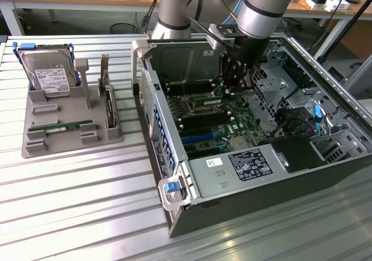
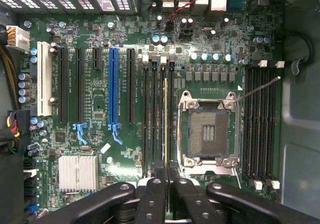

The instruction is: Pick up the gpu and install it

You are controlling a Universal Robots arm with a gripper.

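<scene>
A memory module (image 2: 165,134), a thin green stick seen edge-on, sits between the closed fingers (image 2: 152,199) of the gripper (image 2: 165,184), which clamp its near end. It runs lengthwise along one of the narrow black slots on the motherboard (image 2: 100,134), in the bank of slots just beside the empty processor socket (image 2: 207,129). The pick-up looks done and the stick looks lined up with its slot. Whether it is pressed fully home cannot be told from these pictures, so the install is best judged as under way, not finished.

Neighbouring black slots lie close on both sides of the stick, with white latches at their ends. Beyond them, away from the socket, stands a long blue slot (image 2: 113,84), then more black slots and a white one. A silver finned heat sink (image 2: 77,173) sits near the blue slot's latch end. Red and black wires (image 2: 185,9) cross the board's far edge, well apart from the stick.

In the exterior view the arm reaches down into the open computer case (image 1: 232,174), which lies on its side on a ribbed metal table (image 1: 75,203). The case walls and the drive cage crowd the arm. Toward the exterior view's left, a grey tray (image 1: 35,147) holds a silver hard drive (image 1: 49,75) in blue rails, an upright dark card (image 1: 108,107), and another green stick (image 1: 64,126) lying flat along the tray's front edge.
</scene>
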